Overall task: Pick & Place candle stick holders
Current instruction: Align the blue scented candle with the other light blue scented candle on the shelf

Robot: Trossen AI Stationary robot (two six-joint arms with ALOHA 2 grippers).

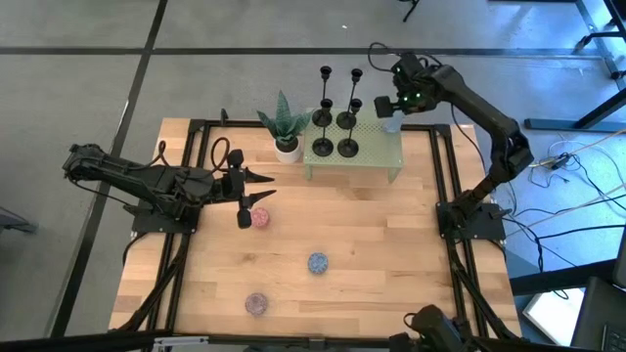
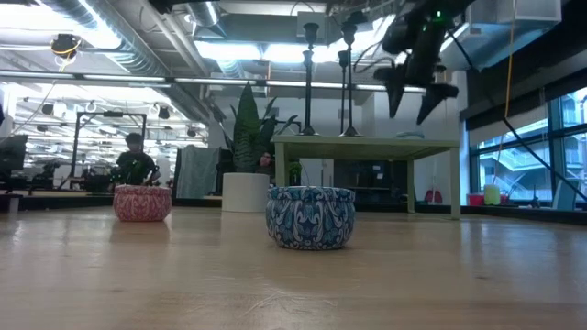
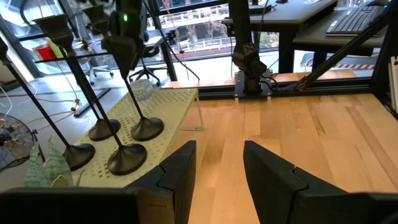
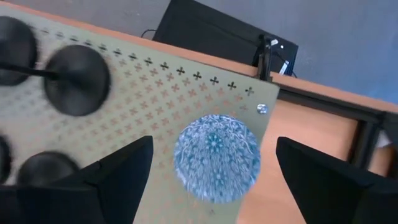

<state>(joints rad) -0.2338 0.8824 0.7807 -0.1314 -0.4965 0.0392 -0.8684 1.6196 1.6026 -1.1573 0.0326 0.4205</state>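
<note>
1. Light wooden counter [image 1: 372, 254], seen from above; my two dark arms reach in from its left and right edges.
2. Pale green perforated metal stand [image 1: 377, 156], a small raised shelf near the counter's far edge, right of centre.
3. Four black candle stick holders [image 1: 335, 135], each a round flat base with a thin stem and a small cup; all four stand upright in a cluster on the left half of the stand, bases close together.
4. Blue-and-white patterned round tin [image 4: 216, 157], resting on the stand near its far right corner, apart from the holders.
5. My right claw [image 1: 383, 106] hangs above that far right corner of the stand; its two fingers are spread wide on either side of the patterned tin below and touch nothing.
6. My left claw [image 1: 256, 188] hovers over the counter near its left edge, pointing toward the stand; the fingers sit partly apart with bare wood showing between them, holding nothing.
7. Spiky green plant in a white pot [image 1: 285, 130], on the counter just left of the stand.
8. Pink patterned round tin [image 1: 260, 218], on the counter just beside my left claw.
9. Second blue patterned tin [image 1: 317, 262], near the counter's centre.
10. Purple patterned tin [image 1: 256, 304], toward the near edge.
</note>
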